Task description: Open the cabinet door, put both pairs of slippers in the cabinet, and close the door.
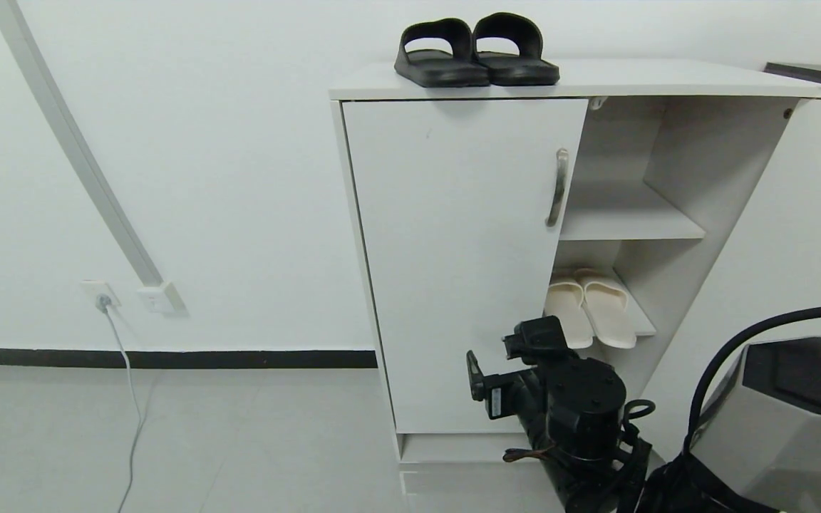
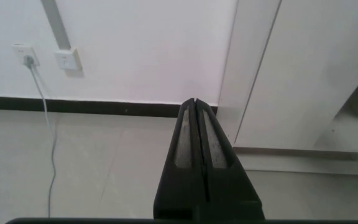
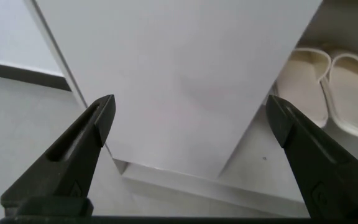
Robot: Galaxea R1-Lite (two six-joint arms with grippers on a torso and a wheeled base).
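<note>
Where the floor meets the wall: a black skirting strip (image 1: pixel 168 358) runs along the foot of the white wall (image 1: pixel 204 178), above the pale grey floor (image 1: pixel 239 434)
Wall fittings: a grey conduit (image 1: pixel 75 149) slants down to a switch box (image 1: pixel 161 298); just beside it sits a socket (image 1: pixel 100 292), with a grey cable (image 1: pixel 129 399) hanging from it to the floor
Cabinet (image 1: pixel 667 75): white, standing on the floor against the wall
Left door (image 1: pixel 453 271): shut, with an upright metal handle (image 1: pixel 559 187) near its inner edge
Right door (image 1: pixel 795 235): swung wide open, so the right compartment is exposed
Upper shelf (image 1: pixel 631 224): a white board across the open compartment, about halfway up
Cream slippers (image 1: pixel 592 310): side by side on the lower shelf inside the open compartment, under the upper shelf
Black slippers (image 1: pixel 478 53): side by side on the cabinet's top, at its front edge above the shut left door
Right tool (image 3: pixel 190 102): fingers spread wide and holding nothing, low in front of the left door's bottom corner, near the cream slippers
Left tool (image 2: pixel 194 106): fingers pressed together with nothing between them, low over the floor, facing the wall and the cabinet's left side
</note>
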